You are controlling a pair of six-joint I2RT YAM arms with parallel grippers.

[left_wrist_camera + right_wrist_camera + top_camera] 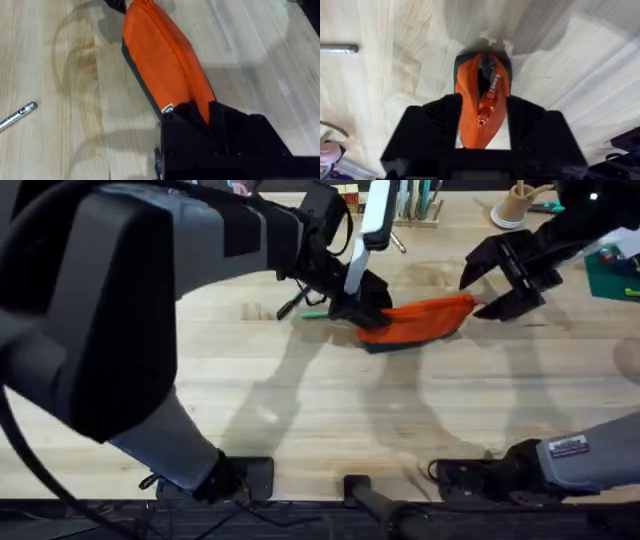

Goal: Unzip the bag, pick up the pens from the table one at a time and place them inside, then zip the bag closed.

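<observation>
Two grippers met at the bag (420,320), which was held above the table (300,410) with its navy base partly hidden. The left gripper (352,308) was clamped on the bag's left end. The right gripper (482,122) had its black fingers (432,125) spread either side of the zipper end. A silver-grey pen (17,116) was cut off by the frame edge.

The bag (420,320) is showing bright orange over a dark navy base; the table (300,410) is showing pale wood grain.
</observation>
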